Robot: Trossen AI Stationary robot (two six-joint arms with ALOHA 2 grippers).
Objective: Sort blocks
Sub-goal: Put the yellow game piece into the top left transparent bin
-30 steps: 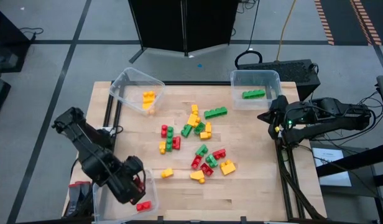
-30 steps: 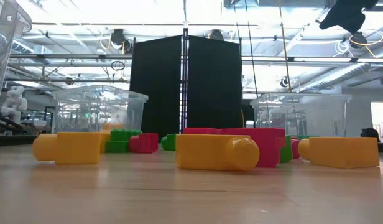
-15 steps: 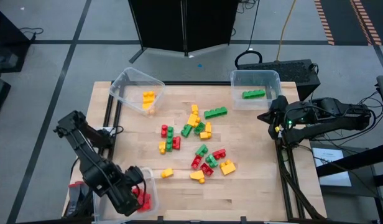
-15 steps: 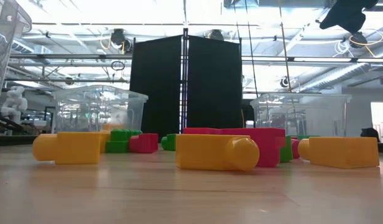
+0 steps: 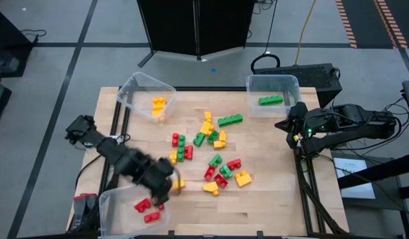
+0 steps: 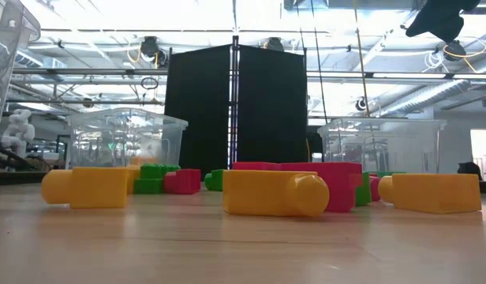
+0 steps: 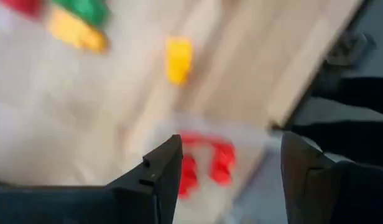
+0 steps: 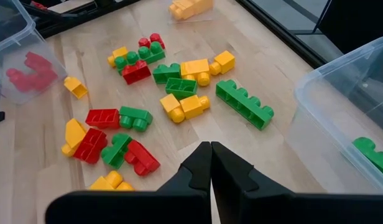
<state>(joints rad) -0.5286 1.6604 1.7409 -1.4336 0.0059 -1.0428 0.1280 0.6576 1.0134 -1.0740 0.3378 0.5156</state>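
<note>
The studded plastic blocks (image 5: 208, 149) lie scattered on the centre of the pale wooden table (image 5: 271, 206), the left gripper (image 5: 163, 186) hangs with jaws apart, holding nothing, beside the clear bin (image 5: 115, 202) at lower left, and the right gripper (image 5: 289, 124) waits closed at right.

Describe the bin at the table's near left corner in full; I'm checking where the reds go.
The near-left bin is a clear plastic rectangular tub with rounded corners, upright at the table's front-left corner. Three red blocks lie inside on its floor; nothing else shows in it. The left end effector is just beyond its far right corner.
</note>
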